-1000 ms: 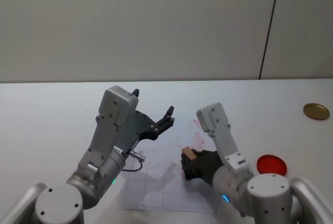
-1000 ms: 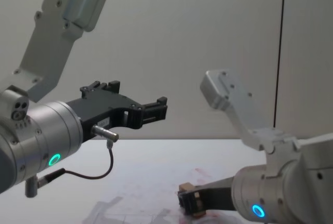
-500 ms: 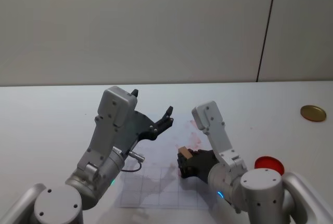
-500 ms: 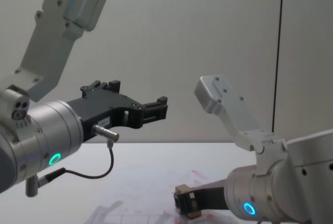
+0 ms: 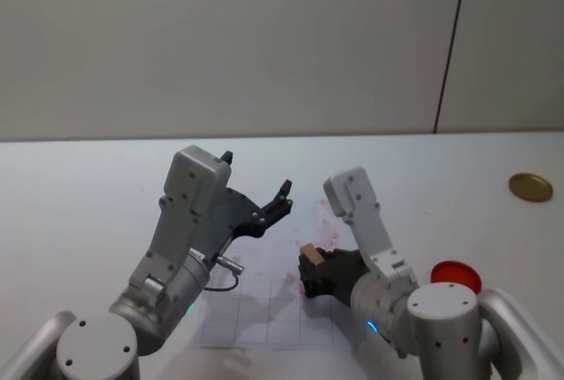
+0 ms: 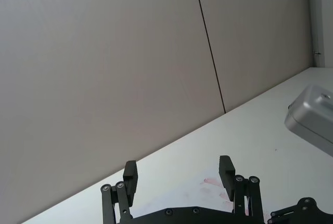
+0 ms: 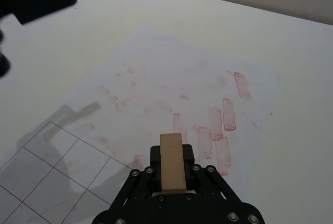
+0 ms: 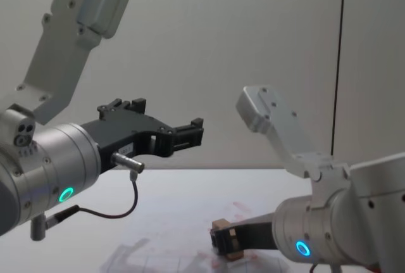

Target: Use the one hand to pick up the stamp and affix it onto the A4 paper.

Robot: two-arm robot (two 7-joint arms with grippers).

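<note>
Stamp [image 7: 172,162] clamped in the right gripper [image 5: 314,276] hangs low over the A4 paper [image 7: 156,86], seemingly to press; left gripper [image 6: 178,168] idles raised, jaws spread

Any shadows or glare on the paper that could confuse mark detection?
Right wrist view: soft grey shadow across the A4 paper at its grid corner, off the darker red marks. Head view: faint shadow on the grid end. No glare in either.

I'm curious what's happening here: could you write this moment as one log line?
right gripper: shut on stamp, over paper | left gripper: open, held high
</note>
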